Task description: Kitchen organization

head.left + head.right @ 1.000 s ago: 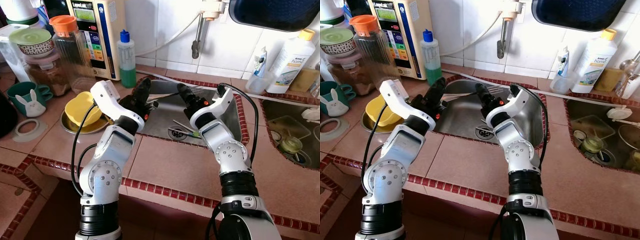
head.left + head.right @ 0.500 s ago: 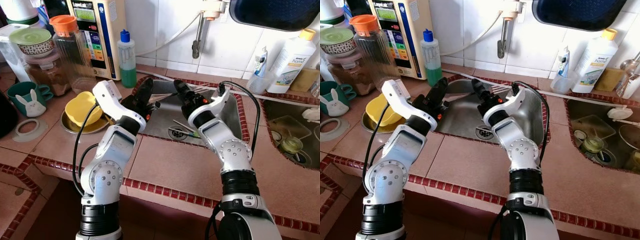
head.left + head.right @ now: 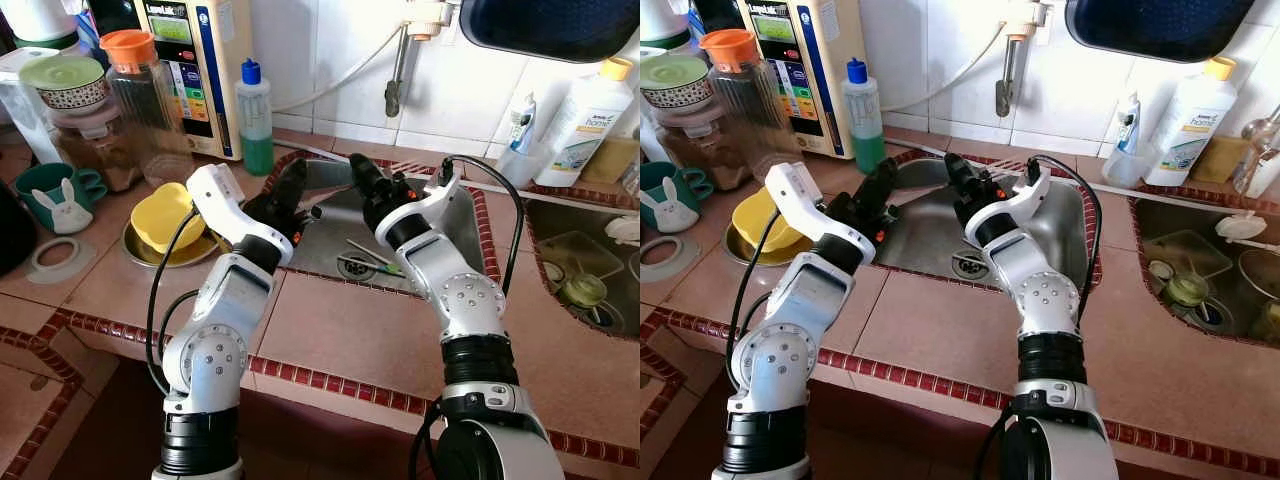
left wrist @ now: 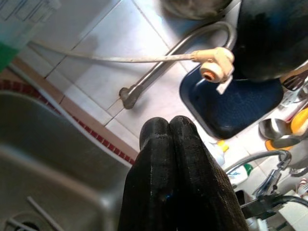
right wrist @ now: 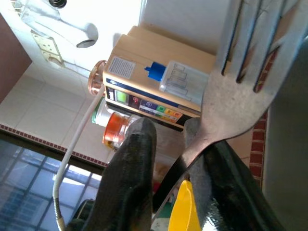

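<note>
A metal fork (image 5: pixel 236 91) sits between the black fingers of my right gripper (image 5: pixel 166 132), tines pointing out past the fingertips. That gripper (image 3: pixel 360 172) is shut on it and hangs over the back of the steel sink (image 3: pixel 325 240). My left gripper (image 3: pixel 291 178) hovers over the sink's left rim, close beside the right one. In the left wrist view its fingers (image 4: pixel 168 144) are pressed together with nothing between them. More cutlery (image 3: pixel 368 258), one piece with a green handle, lies by the drain.
A yellow bowl (image 3: pixel 165 215) rests in a metal dish left of the sink. Behind it stand a green soap bottle (image 3: pixel 254 115), an orange-lidded jar (image 3: pixel 140 95) and a water purifier (image 3: pixel 195 60). The faucet (image 3: pixel 398 70) hangs over the sink. A second basin (image 3: pixel 580 275) lies at right.
My right gripper has lifted and swung toward the sink's back left, carrying the fork. The left arm has barely moved.
</note>
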You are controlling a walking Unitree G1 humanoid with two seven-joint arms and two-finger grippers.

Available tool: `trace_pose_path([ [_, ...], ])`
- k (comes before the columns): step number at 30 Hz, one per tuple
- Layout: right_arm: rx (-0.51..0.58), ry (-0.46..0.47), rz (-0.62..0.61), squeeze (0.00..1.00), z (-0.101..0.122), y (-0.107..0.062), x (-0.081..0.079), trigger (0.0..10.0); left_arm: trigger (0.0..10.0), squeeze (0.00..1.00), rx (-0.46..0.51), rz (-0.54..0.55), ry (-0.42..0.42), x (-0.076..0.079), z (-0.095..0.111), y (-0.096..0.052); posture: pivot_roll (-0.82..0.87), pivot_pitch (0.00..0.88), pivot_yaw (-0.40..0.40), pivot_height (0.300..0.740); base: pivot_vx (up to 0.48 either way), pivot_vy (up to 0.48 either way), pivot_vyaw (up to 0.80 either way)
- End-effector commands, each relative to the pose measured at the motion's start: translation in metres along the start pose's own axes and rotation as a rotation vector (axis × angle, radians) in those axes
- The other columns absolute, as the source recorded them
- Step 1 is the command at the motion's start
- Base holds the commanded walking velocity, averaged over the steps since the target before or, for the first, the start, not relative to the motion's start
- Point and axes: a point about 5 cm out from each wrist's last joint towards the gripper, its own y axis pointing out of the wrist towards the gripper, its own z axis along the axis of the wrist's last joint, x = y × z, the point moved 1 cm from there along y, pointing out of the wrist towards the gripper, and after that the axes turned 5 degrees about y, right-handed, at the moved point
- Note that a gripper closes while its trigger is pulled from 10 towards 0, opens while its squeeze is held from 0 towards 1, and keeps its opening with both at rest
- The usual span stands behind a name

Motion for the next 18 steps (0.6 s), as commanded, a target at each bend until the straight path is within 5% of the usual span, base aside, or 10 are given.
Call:
trace_pose_path([
  [1,-0.101,0.024,0.051,0.0,-0.0303,0.0105,-0.0147,0.0,0.0,0.0,-0.025,-0.04,-0.027,0.0095,-0.0095,0.001,0.09,0.005,-0.021,0.74,0.0,0.0,0.0],
  [10,-0.13,-0.017,0.042,0.0,-0.0246,0.0046,-0.012,0.0,0.0,0.0,-0.044,-0.048,-0.008,0.0086,-0.0114,0.0002,0.09,0.004,-0.018,0.74,0.0,0.0,0.0],
  [12,-0.128,-0.02,0.039,0.0,-0.0233,0.0038,-0.0112,0.0,1.8,0.0,-0.044,-0.045,-0.006,0.0084,-0.0117,0.0005,0.09,0.003,-0.019,0.74,0.0,0.0,0.0],
  [13,-0.124,-0.022,0.036,0.0,-0.0227,0.0033,-0.0105,0.0,5.0,0.0,-0.043,-0.045,-0.006,0.0083,-0.0115,0.001,0.09,0.003,-0.019,0.74,0.0,0.0,0.0],
  [14,-0.123,-0.022,0.034,0.0,-0.0226,0.0032,-0.0104,0.0,5.0,0.0,-0.043,-0.045,-0.005,0.0083,-0.0113,0.0012,0.09,0.003,-0.019,0.74,0.0,0.0,0.0],
  [15,-0.12,-0.022,0.032,0.0,-0.0222,0.0027,-0.0099,0.0,10.0,0.35,-0.042,-0.038,-0.003,0.0078,-0.0113,0.0019,0.09,0.003,-0.019,0.74,0.0,0.0,0.0],
  [16,-0.116,-0.022,0.03,0.0,-0.0218,0.0021,-0.0094,0.0,10.0,1.0,-0.041,-0.026,0.002,0.0063,-0.011,0.0028,0.09,0.002,-0.018,0.74,0.0,0.0,0.0],
  [18,-0.114,-0.024,0.028,0.0,-0.0214,0.0017,-0.0091,0.0,10.0,1.0,-0.041,-0.02,0.002,0.0045,-0.0107,0.0031,0.09,0.002,-0.017,0.74,0.0,0.0,0.0],
])
